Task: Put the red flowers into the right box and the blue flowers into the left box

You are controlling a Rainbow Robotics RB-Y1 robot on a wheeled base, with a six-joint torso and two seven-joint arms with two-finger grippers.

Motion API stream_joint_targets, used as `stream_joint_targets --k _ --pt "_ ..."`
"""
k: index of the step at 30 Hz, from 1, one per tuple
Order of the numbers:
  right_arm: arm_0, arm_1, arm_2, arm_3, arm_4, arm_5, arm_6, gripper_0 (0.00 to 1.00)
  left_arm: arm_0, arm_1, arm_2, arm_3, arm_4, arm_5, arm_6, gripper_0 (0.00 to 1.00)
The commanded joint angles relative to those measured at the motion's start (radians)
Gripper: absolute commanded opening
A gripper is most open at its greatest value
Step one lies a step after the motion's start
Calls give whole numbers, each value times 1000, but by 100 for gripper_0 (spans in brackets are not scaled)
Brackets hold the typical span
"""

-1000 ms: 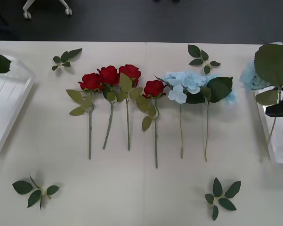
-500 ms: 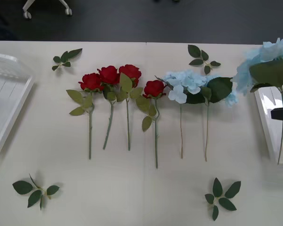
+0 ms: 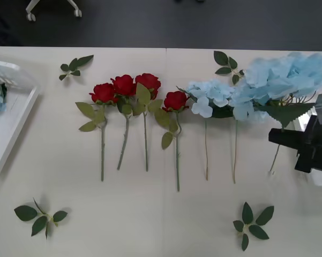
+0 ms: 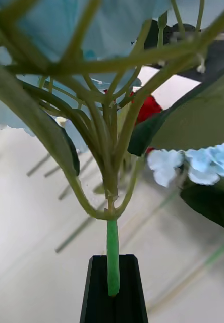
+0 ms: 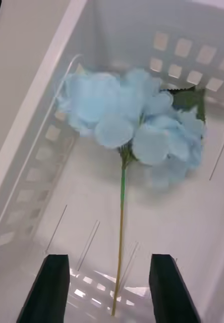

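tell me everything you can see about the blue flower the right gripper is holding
The held blue flower is an artificial cluster of pale sky-blue petals on a thin green stem, with large dark green serrated leaves below the head. Thin green branchlets fan out from the main stem under the petals. The right gripper, with black fingers, is shut on the stem near its upper part, carrying the flower above the table at the robot's right, its head overlapping the blue flowers still lying in the row.

Flower count, front view
4 red flowers (image 3: 129,88), 4 blue flowers (image 3: 210,96) (2 lying on counter, 1 lifted, 1 boxed), 4 leaf sprigs (image 3: 252,222).
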Motion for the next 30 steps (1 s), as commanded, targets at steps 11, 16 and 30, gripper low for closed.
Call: stream_joint_targets --k 11,16,30 --pt "-252 -219 460 -149 -80 -482 78 0 -17 -8 -16 -153 261 136 -66 100" --pt "-461 -205 701 -129 -50 -628 77 0 -17 -151 81 -276 356 265 -74 100" --pt "-831 66 1035 66 11 -772 84 0 -3 -404 133 -448 517 480 -365 100"
